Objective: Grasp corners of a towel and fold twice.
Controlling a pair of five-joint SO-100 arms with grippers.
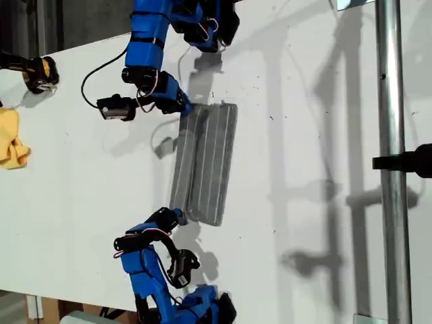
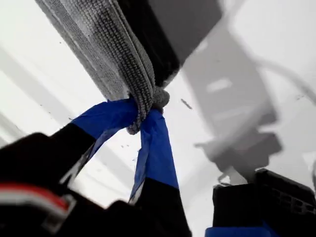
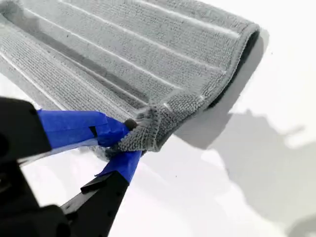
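Observation:
The grey striped towel (image 1: 210,162) lies folded into a long narrow band on the white table (image 1: 81,196), running up and down the exterior view. My first gripper (image 1: 185,108) is shut on the band's upper left corner; in the first wrist view the blue-taped fingers (image 2: 155,143) pinch a bunched corner (image 2: 159,98) while the towel (image 2: 108,44) hangs raised off the table. My second gripper (image 1: 178,214) is shut on the lower left corner (image 3: 148,129), barely lifted, with the rest of the towel (image 3: 123,49) flat. That gripper (image 3: 129,136) pinches the cloth tightly.
A yellow cloth (image 1: 10,140) and a black-and-yellow object (image 1: 40,73) sit at the exterior view's left edge. A metal pole (image 1: 391,202) with a black clamp (image 1: 408,160) runs down that view's right side. A black cable (image 1: 101,71) loops beside the first arm.

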